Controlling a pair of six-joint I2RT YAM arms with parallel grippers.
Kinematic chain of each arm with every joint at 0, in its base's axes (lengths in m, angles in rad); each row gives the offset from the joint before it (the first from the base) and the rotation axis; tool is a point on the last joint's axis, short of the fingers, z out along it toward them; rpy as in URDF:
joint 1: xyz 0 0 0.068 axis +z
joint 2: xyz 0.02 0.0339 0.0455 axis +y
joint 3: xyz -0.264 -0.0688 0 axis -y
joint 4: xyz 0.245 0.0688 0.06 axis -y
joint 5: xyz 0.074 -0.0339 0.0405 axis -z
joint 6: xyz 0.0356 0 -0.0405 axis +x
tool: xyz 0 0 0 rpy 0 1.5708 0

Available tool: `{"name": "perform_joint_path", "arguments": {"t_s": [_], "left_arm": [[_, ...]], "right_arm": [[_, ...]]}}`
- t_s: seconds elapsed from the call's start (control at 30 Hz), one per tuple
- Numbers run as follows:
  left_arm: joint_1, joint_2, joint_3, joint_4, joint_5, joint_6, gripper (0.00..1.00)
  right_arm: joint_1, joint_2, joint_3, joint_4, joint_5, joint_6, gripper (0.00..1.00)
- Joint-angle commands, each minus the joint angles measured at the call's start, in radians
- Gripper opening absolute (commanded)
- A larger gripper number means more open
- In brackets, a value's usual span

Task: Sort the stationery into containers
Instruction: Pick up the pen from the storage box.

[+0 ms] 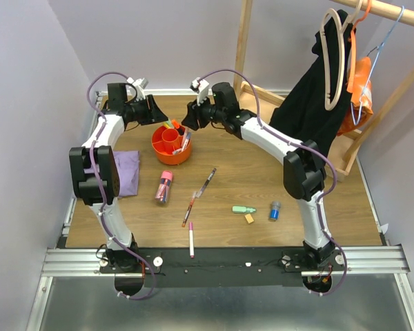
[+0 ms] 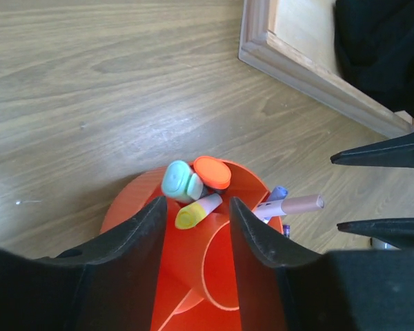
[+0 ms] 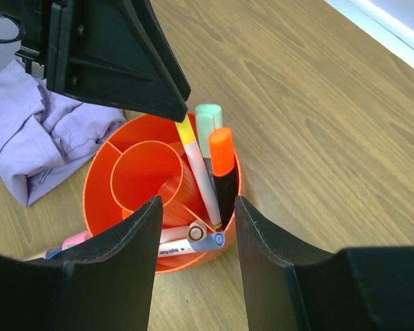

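The orange tub (image 1: 171, 145) stands at the back left of the table. In it lean a yellow highlighter (image 3: 196, 165), a green one (image 3: 208, 123) and an orange-capped one (image 3: 222, 162); pink and blue pens (image 3: 193, 241) lie in another compartment. My left gripper (image 2: 196, 207) hovers open over the tub's far side with nothing between its fingers. My right gripper (image 3: 198, 203) is open above the tub's right rim, also empty. Loose on the table are a pink-capped tube (image 1: 164, 186), three pens (image 1: 207, 181) (image 1: 190, 207) (image 1: 191, 243), a green highlighter (image 1: 243, 209), a tan eraser (image 1: 249, 218) and a blue cylinder (image 1: 274, 210).
A folded purple cloth (image 1: 124, 172) lies left of the tub. A wooden rack (image 1: 262, 93) with a black garment (image 1: 317, 96) and hangers stands at the back right, its base rail (image 2: 310, 65) well to the right of the tub. The two grippers sit close together over the tub.
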Motion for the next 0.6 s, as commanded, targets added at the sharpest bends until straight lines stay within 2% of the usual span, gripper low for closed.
{"name": "perform_joint_path", "arguments": {"t_s": [0.0,0.13,0.57], "left_arm": [[-0.006,0.022,0.039,-0.037,-0.006,0.047,0.45],[-0.006,0.021,0.025,-0.045,-0.005,0.05,0.4],[-0.015,0.024,0.005,-0.051,0.009,0.05,0.4]], "right_arm": [[-0.012,-0.064,-0.033,-0.004,0.024,0.008,0.54],[-0.018,-0.073,-0.051,-0.002,0.024,0.008,0.54],[-0.023,-0.052,-0.031,0.004,0.025,0.013,0.54]]}}
